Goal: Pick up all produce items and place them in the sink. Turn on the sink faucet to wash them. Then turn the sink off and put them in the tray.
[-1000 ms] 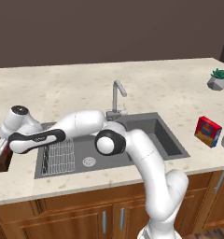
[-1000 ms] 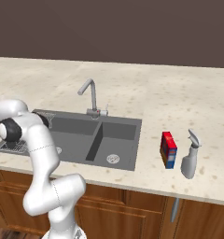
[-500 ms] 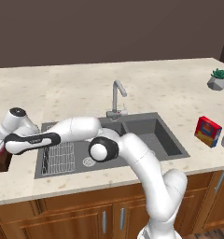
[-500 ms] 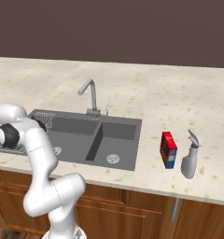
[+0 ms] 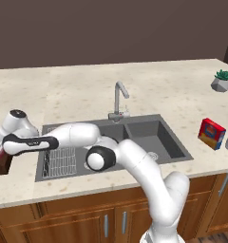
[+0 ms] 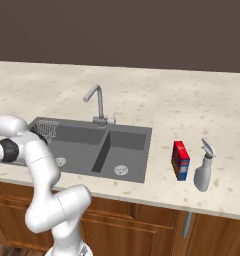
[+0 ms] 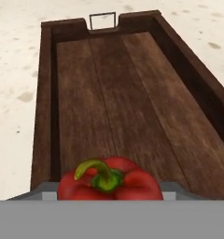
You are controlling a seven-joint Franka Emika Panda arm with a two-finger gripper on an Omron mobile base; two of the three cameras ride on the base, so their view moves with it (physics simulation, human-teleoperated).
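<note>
Red and glossy, a bell pepper with a curled green stem sits at the bottom edge of the hand view, directly over the near end of a dark brown wooden tray. The tray stretches away from the camera, its plank floor bare, a small wire handle at its far wall.

Judging from this, the work is at its last step: carrying the washed produce to the tray. The pepper sits right where the pincer's fingertips would rise, with a pale grey edge showing on either side of it, so it appears to be pinched between the jaws, which stand partly spread around its width. The fingertips themselves are hidden behind it.

From the left base view, the white arm reaches far to the left past the dark grey sink, and the hand hangs over the corner of the tray at the counter's left edge. The faucet stands behind the sink, and no water is visible.

The next move likely calls for lowering the pepper to the tray floor, then spreading the jaws to release it. Whether the pepper already touches the wood cannot be told.
</note>
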